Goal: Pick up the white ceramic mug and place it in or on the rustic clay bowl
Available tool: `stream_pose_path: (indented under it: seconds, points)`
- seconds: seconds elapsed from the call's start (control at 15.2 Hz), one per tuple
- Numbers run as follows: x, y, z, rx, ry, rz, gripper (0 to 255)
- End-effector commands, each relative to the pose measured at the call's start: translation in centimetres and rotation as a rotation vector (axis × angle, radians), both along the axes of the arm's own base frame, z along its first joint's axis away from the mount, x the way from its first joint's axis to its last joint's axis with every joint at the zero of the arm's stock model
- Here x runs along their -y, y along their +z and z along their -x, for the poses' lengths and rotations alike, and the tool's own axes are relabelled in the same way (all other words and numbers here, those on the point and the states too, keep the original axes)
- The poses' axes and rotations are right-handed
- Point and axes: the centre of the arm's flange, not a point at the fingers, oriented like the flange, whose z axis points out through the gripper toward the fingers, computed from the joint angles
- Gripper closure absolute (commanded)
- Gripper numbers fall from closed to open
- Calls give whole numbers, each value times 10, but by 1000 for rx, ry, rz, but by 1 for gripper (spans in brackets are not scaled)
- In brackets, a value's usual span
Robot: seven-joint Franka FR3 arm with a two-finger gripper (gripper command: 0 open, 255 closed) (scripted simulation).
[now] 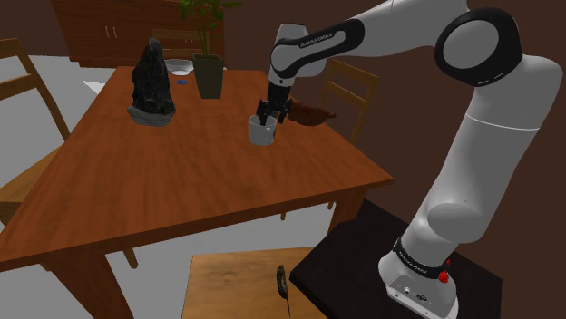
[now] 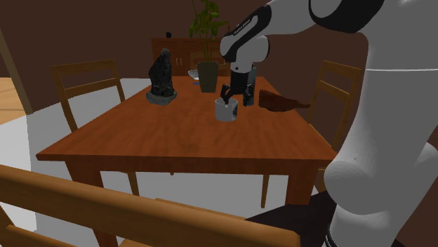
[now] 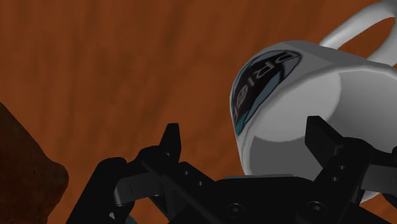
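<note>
Shoulder view. White mug (image 1: 262, 131) upright on the wooden table (image 1: 181, 172), near the edge closest to the stand (image 1: 399, 276), about midway along it. Black gripper (image 1: 271, 116) straight above the mug, fingertips down at rim height. Dark brown bowl (image 1: 310, 113) just beyond the gripper along the same edge, apart from the mug. Dark rock figure (image 1: 151, 83) and potted plant (image 1: 209, 72) toward the far edge, small pale dish (image 1: 178, 65) behind them.

Second exterior view. Mug (image 2: 226, 110) standing on the table (image 2: 168, 137) under the gripper (image 2: 230, 95). Bowl (image 2: 277, 102) near the table edge on this view's right, beside the mug but not touching. Rock figure (image 2: 161, 77) and plant (image 2: 208, 70) farther back.

Wrist view. Fingers spread apart — nothing clasped between them. One fingertip (image 3: 321, 137) in front of the mug (image 3: 299, 95) wall; cannot tell whether touching. Other fingertip (image 3: 170, 140) clear of the mug, over bare table (image 3: 114, 70) wood. Dark printed patch on the mug's side, handle loop on the far side from the gripper (image 3: 245, 133). Rough brown bowl (image 3: 25, 159) edge beyond the free finger, away from the mug.
</note>
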Motion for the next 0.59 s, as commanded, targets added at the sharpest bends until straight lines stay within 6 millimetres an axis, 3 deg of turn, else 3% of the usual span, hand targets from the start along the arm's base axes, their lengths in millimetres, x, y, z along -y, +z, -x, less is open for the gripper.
stream_pose_path:
  seconds: [0.0, 0.4, 0.46, 0.53]
  points:
    - [0, -4, -1, 1, 0, 0, 0]
    - [0, -3, -1, 1, 0, 0, 0]
    - [0, -3, -1, 1, 0, 0, 255]
    - [0, -3, -1, 1, 0, 0, 255]
